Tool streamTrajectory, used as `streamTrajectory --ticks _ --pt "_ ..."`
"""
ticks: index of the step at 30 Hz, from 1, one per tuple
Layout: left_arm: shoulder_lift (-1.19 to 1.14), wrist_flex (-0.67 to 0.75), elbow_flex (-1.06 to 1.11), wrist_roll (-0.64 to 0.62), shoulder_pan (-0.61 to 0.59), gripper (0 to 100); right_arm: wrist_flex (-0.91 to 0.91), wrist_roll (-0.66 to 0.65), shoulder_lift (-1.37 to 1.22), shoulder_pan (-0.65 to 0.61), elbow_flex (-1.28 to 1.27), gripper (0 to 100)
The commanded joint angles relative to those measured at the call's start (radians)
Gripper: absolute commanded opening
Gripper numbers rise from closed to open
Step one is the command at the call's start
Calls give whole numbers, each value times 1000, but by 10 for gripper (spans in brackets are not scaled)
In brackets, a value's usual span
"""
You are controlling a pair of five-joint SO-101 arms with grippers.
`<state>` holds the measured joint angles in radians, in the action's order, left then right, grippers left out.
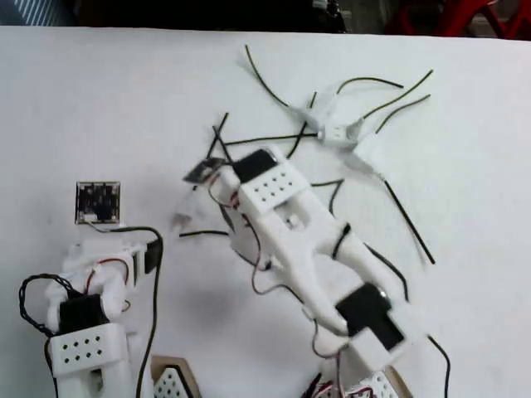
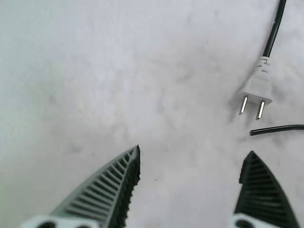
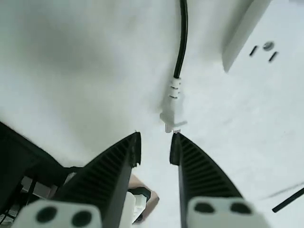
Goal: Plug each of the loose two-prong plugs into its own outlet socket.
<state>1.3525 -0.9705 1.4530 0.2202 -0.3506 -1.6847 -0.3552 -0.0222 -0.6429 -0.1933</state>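
Plainly these are light little things. The white two-prong plug lies on the desk just beyond the tips of the right claw. It has a hard moulded body, thin prongs that would probably bend if forced askew, and a springy black cord likely to twist it out of line. Its prong end faces the claw, whose jaws stand only a narrow gap apart and hold nothing. The flat sides of the body, behind the prongs, look the best place to pinch. A white socket block with its slots showing sits near, off to one side of the cord. The left claw is spread wide and empty over the desk, with a second plug lying beyond one fingertip and a loose cord end just beside it. In the high view, leads sprawl from a white hub and could snag an arm.
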Motion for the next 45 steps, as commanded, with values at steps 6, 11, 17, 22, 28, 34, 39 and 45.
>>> streamTrajectory --ticks 6,11,17,22,28,34,39,45 --pt "21 23 -5 3 -4 331 197 9 171 59 -255 143" --pt "21 23 -5 3 -2 331 280 2 171 68 -341 176" --pt "21 23 -5 3 -2 331 351 2 170 73 -385 176" --pt "21 23 -5 3 -2 331 456 2 170 104 -459 176" --pt "21 23 -5 3 -2 331 501 2 160 108 -474 176" --pt "21 23 -5 3 -2 331 501 2 56 97 -470 159" --pt "21 23 -5 3 -2 331 496 2 47 102 -457 53" --pt "21 23 -5 3 -2 331 495 9 47 94 -456 113"
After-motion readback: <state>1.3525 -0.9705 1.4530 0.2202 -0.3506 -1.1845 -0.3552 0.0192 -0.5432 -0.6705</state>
